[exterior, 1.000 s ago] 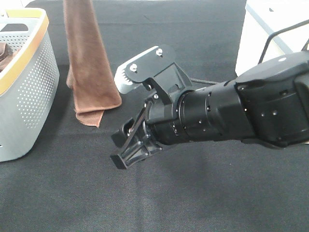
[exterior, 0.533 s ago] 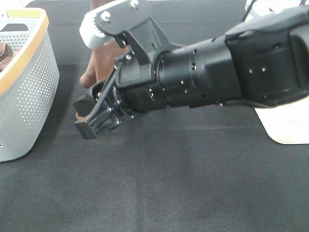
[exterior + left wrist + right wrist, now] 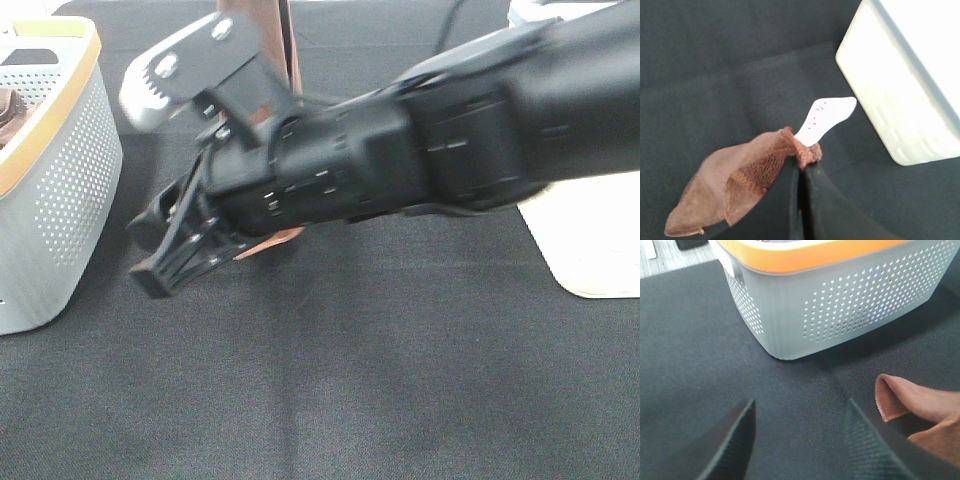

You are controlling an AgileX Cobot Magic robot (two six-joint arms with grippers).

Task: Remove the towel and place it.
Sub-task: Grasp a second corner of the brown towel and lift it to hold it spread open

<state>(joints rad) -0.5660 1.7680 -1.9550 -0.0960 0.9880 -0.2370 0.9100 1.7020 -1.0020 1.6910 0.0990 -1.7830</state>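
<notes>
Pinching with the left pincer, two smooth black fingers pressed flat together, a bunched corner of the towel, right beside the small white tag, flat, stiff and leaf-shaped. Dangling the reddish-brown cloth from that corner, showing a nubby, net-like weave near the grip, a smoother plush face further out and a stitched hem along the edge. Holding it above the matte black, finely woven tabletop, near a white rectangular box with a moulded brick-like relief on its side. Reaching across the middle of the high view with the bulky black right arm, covering most of the towel and leaving only a narrow upright strip above and a folded lower end below, close to the tabletop; cannot tell whether touching it. Holding the right pincer half open, its body backed by a pale grey toothed plate, both fingers black and strutted, just beside the basket, a rounded grey plastic tub pierced with rows of small holes and capped by a smooth orange rim. Showing, from the right wrist, both ribbed black fingertips well apart over bare tabletop, with a hemmed towel corner off to one side.
</notes>
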